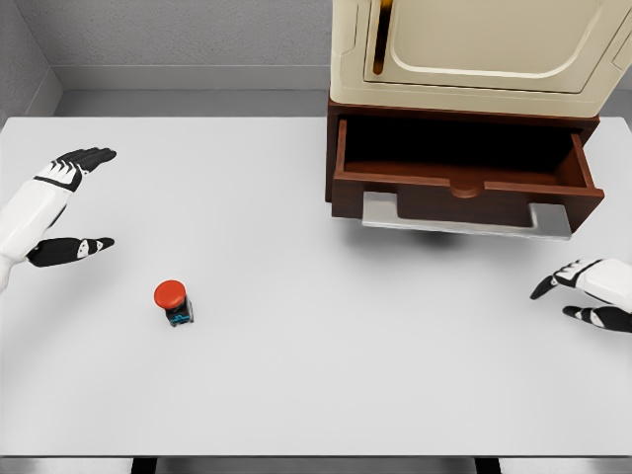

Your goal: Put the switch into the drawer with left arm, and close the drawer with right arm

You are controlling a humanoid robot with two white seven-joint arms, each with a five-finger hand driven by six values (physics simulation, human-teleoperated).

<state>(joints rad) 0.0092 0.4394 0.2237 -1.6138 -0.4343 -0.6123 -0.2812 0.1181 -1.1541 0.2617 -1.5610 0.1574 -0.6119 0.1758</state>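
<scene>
The switch [173,300], a small dark block with a round red button on top, stands upright on the white table left of centre. My left hand [77,202] hovers at the far left, up and to the left of the switch, fingers spread and holding nothing. The dark brown drawer [464,183] is pulled out at the upper right, its inside dark and showing nothing in it. My right hand [585,294] sits at the right edge, below the drawer's front, fingers relaxed and holding nothing.
A cream cabinet [474,49] with a door sits on top of the drawer unit. A grey metal bracket [464,219] runs under the drawer front. The white table [316,375] ends at a front edge near the bottom of the view; grey walls stand behind.
</scene>
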